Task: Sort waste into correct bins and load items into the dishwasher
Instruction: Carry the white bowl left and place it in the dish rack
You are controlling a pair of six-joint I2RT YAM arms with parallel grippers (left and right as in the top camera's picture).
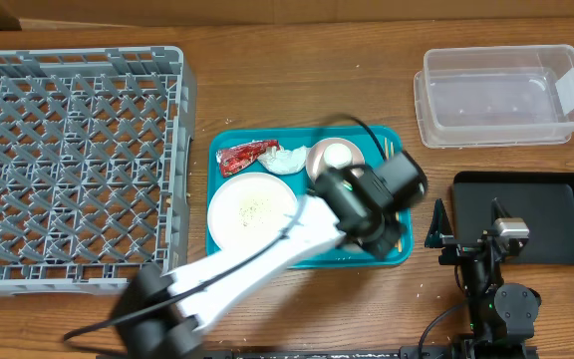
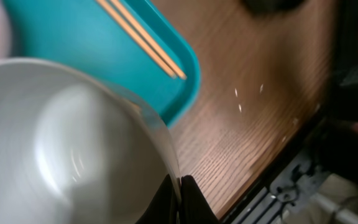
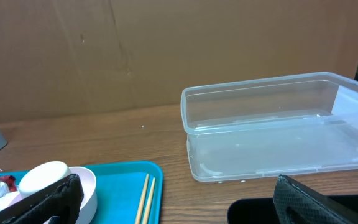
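My left gripper (image 1: pixel 365 202) is over the right part of the teal tray (image 1: pixel 227 145). In the left wrist view its fingers (image 2: pixel 180 199) are shut on the rim of a pale bowl (image 2: pixel 61 143), which the arm hides from overhead. The chopsticks (image 2: pixel 143 38) lie on the tray by its right edge. A second bowl (image 1: pixel 319 160) holds the white cup (image 1: pixel 338 155). The red wrapper (image 1: pixel 243 157), the napkin (image 1: pixel 283 160) and the plate (image 1: pixel 252 209) with crumbs are on the tray. My right gripper (image 1: pixel 466 222) is open and empty between the teal tray and the black tray (image 1: pixel 546 214).
The grey dish rack (image 1: pixel 68 165) stands at the left. The clear tub (image 1: pixel 501 95) is at the back right, also in the right wrist view (image 3: pixel 278 124). A few crumbs lie on the wood near the front edge (image 2: pixel 238 99).
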